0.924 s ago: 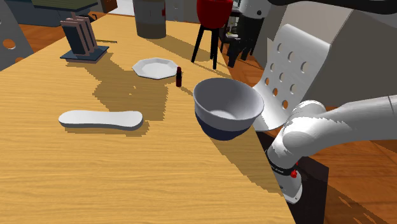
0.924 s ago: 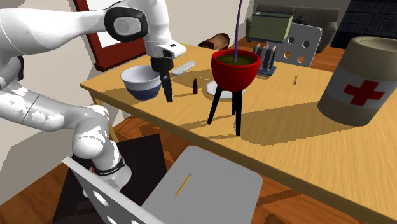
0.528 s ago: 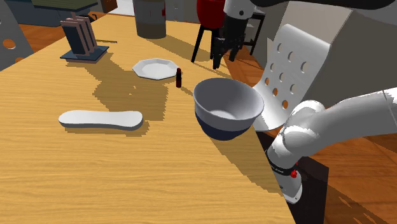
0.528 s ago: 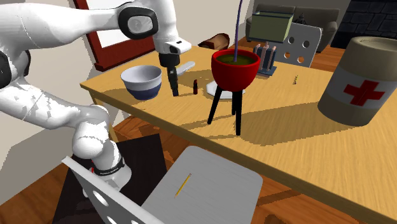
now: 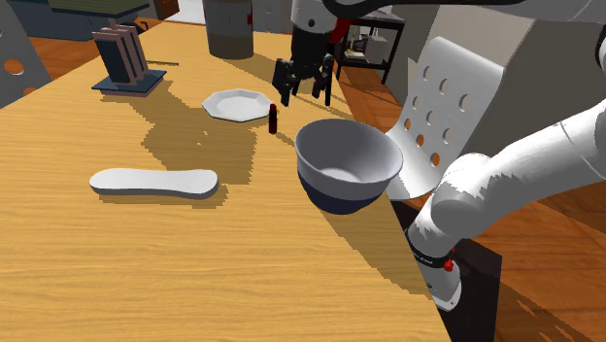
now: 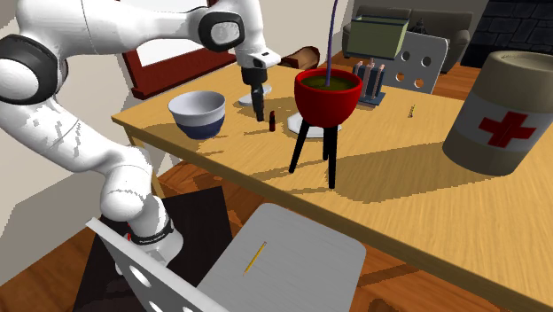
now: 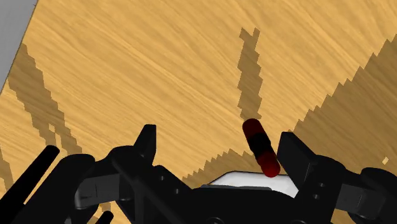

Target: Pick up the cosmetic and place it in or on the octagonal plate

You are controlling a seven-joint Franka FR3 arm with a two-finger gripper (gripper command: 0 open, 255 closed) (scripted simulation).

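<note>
Tool spread wide, gripping nothing, hovers upper centre of the shoulder view, just above the dark red cosmetic standing beside the octagonal plate.

Wooden table, reddish wood floor, grey chair (perforated back), pale wall

Dark red cosmetic, black band; white plate; bowl white, navy outside; woodgrain table; black claw.
</note>
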